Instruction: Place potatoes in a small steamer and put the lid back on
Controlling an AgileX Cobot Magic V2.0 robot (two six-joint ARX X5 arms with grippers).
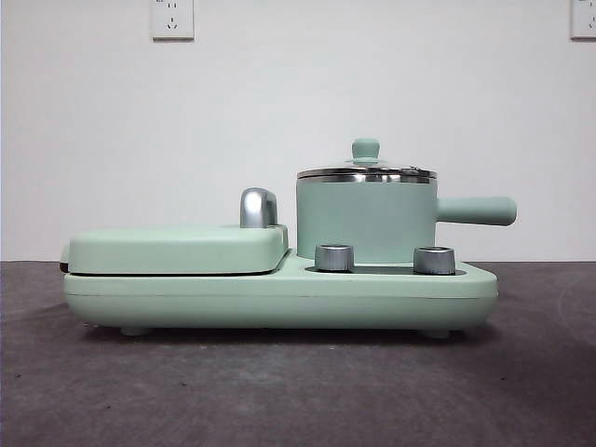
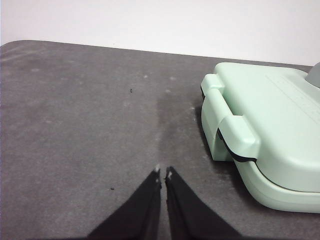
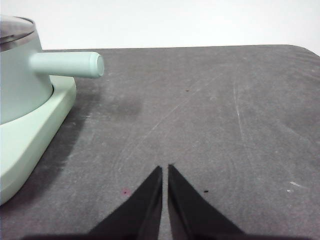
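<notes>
We see a dark grey table [image 1: 298,391], matte, scuffed with pale streaks and a few small specks, set against a plain white wall [image 1: 298,121]. Two white sockets [image 1: 172,19] sit high on the wall, one partly cut off at the corner. We read no brand, label or writing anywhere.

One mint-green cooker base [image 1: 279,293] stands on the table on small feet. On it we count one griddle [image 1: 177,250] with its flat cover down and one chrome handle [image 1: 259,208], two steel knobs [image 1: 334,258], and one steamer [image 1: 366,222]. The steamer sits upright on the base's pot side, just beside the griddle, its straight handle [image 1: 477,210] pointing away from the griddle. One lid [image 1: 366,171] rests on the steamer's rim, green knob up. No potato is in sight in any view; we cannot tell whether one is inside the pot.

Left gripper [image 2: 163,172] hangs over bare table near the griddle's end, fingers nearly together with only a slit between, holding nothing. Right gripper [image 3: 165,168] hangs over bare table off the steamer's handle side, well apart from it, fingers likewise nearly together and empty.
</notes>
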